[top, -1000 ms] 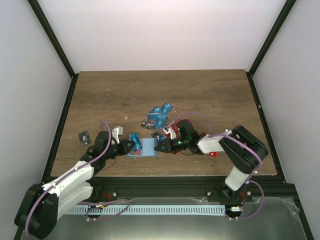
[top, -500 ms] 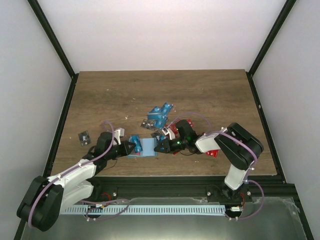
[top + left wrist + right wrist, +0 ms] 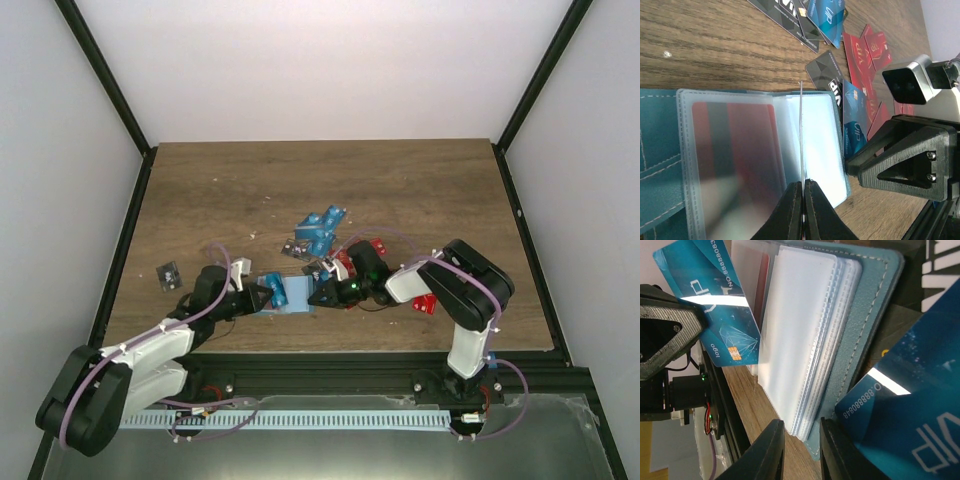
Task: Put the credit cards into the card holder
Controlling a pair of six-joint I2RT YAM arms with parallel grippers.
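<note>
The left fingers (image 3: 788, 212) are pressed together on a blue card (image 3: 801, 130), held upright over the open card holder (image 3: 655, 150). The holder lies flat on the table (image 3: 300, 180) near its front edge, between the two arms. In the sleeve to the left of the held card sits a red card (image 3: 735, 150). The right fingers (image 3: 765, 455) stand a little apart at the holder's opposite edge, with the lower corner of the sleeve stack and the teal cover reaching into the narrow gap between them; whether they press on it cannot be told. Another blue card (image 3: 910, 415) overlaps the cover just beside the right fingers, and whether those fingers touch it is unclear. The left arm (image 3: 150, 350) folds at an elbow out to the left of its base and reaches back toward the holder's left side. The right arm (image 3: 460, 290) folds at a raised elbow and reaches leftward, low over the table, to the holder's right side. Loose credit cards (image 3: 320, 228) lie behind the holder, blue in one cluster, red ones (image 3: 867, 55) nearer the right arm, and a black one (image 3: 168, 273) well apart to the left.
</note>
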